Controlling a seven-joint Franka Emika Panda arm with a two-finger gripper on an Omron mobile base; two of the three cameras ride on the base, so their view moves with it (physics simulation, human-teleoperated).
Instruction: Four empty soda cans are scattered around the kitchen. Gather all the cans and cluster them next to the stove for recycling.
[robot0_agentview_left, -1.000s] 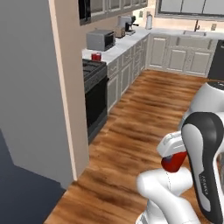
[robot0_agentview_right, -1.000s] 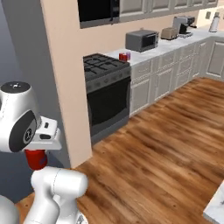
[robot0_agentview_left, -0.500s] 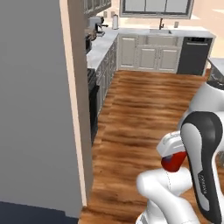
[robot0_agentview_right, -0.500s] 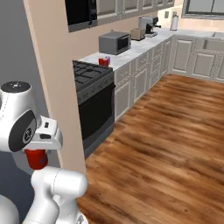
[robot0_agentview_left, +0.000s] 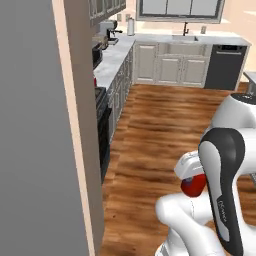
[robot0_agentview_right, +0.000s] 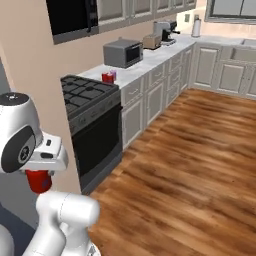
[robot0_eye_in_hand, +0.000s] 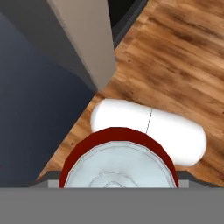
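Observation:
A red soda can (robot0_agentview_right: 39, 182) hangs just below the white hand, with my gripper (robot0_agentview_right: 42, 170) shut on it, low over the wood floor. From the left it is a red shape (robot0_agentview_left: 193, 186) beside the forearm. In the hand view its silver top and red rim (robot0_eye_in_hand: 118, 168) sit at the bottom. The black stove (robot0_agentview_right: 89, 101) stands ahead against the left wall, and its oven front (robot0_agentview_left: 104, 134) peeks past a beige panel. On the counter just beyond the stove stand a red can (robot0_agentview_right: 107, 77) and a purple can (robot0_agentview_right: 114, 74), close together.
A beige wall panel (robot0_agentview_left: 75, 125) and grey wall stand close on my left. A grey toaster oven (robot0_agentview_right: 122, 53) sits on the counter past the cans, and a black microwave (robot0_agentview_right: 70, 17) hangs above the stove. A dark dishwasher (robot0_agentview_left: 224, 67) is at the far end. Wood floor (robot0_agentview_right: 190, 165) runs wide.
The whole scene has shifted as the base moved: the stove and counter now sit nearer and further left in the right base view. The red can stays held in the gripper.

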